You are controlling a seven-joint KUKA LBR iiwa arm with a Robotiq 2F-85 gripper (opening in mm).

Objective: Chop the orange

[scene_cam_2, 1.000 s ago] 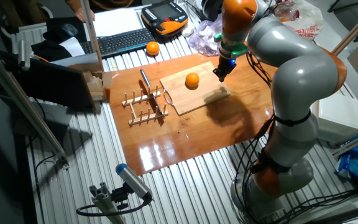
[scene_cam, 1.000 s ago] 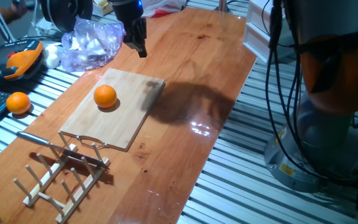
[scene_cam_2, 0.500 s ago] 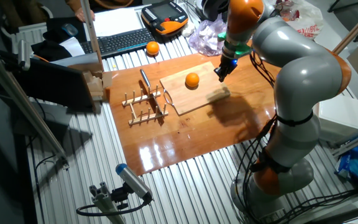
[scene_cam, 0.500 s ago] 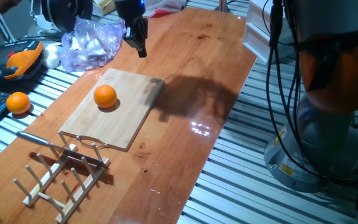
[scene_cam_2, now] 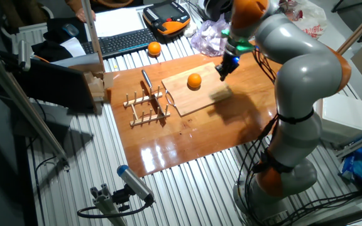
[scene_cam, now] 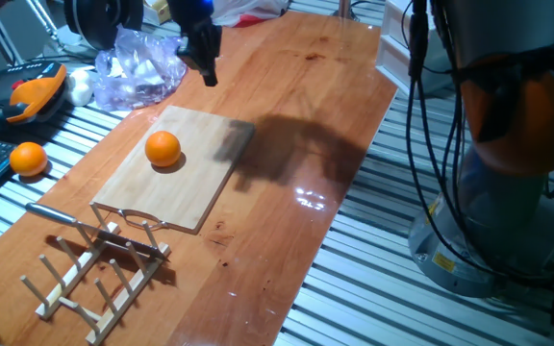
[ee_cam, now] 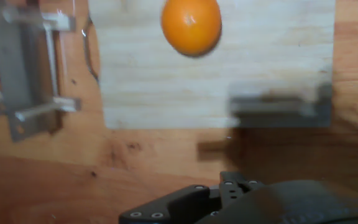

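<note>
While the orange sits whole on the pale wooden cutting board, nothing has been cut yet — the task looks to be at its very start. A knife lies across the wooden rack at the near end of the tabletop, untouched, well apart from the gripper. The gripper hangs above the far edge of the board, beyond the fruit and clear of it; it has hold of nothing, and its jaws are fully shut — the hand view shows only a dark part of the hand at the bottom edge, with the orange near the top of the frame. A second orange rests off the board among the metal slats, near a keyboard and an orange-and-black pendant; a crumpled plastic bag lies just beyond the board. My reading: the step in hand is fetching the tool. The next move calls for travelling over the board to the rack and taking the knife by its handle without knocking the fruit.
</note>
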